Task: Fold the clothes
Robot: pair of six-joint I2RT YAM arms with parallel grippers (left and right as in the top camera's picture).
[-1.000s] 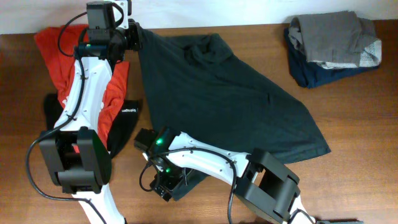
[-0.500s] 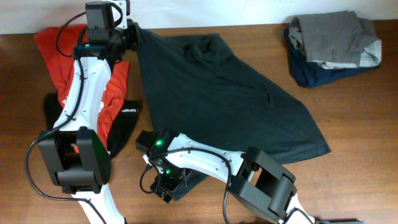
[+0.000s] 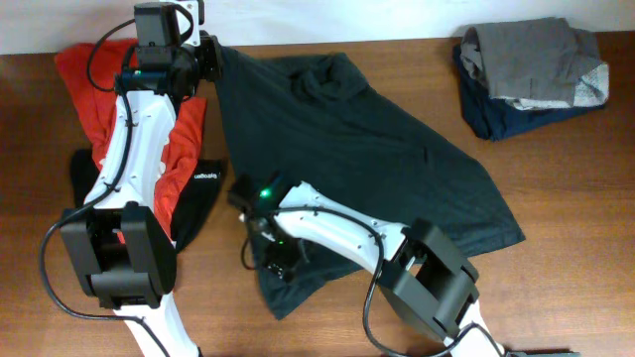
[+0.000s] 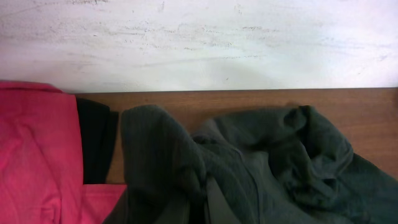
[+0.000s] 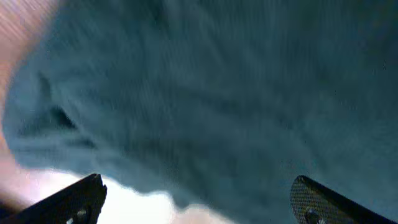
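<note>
— Where's the shirt [image 3: 377,169]?

— Spread on the table [image 3: 566,208], reaching from the left pincer [image 3: 212,59] across to the right pincer [image 3: 281,260]. One corner is drawn up to a peak at the left pincer. The corner at the other end of that edge lies close to the right one.

— So the left pincer has hold of it?

— It looks so. Its fingers show closed in its own camera, and the shirt [image 4: 261,168] bunches up thick at the bottom edge of that view. From above, the cloth's edge runs straight from the pincer as if pulled. It appears clamped on that corner, though I can't tell how tightly.

— And the right pincer [image 5: 199,205]?

— Spread wide. Its fingertips [image 5: 84,198] sit at the two bottom corners of its view with nothing held between them. The shirt [image 5: 217,93] fills most of the view beyond them, blurred. I can't tell whether the tips touch the cloth.

— What else is near?

— A red shirt [image 3: 84,74] lies just beside the left pincer, under that arm, and it shows at the side of the wrist view too [image 4: 34,155]. The wall [image 4: 199,43] stands just past that pincer. A grey pile [image 3: 531,55] sits well apart from both pincers, across the shirt from the left one.
</note>
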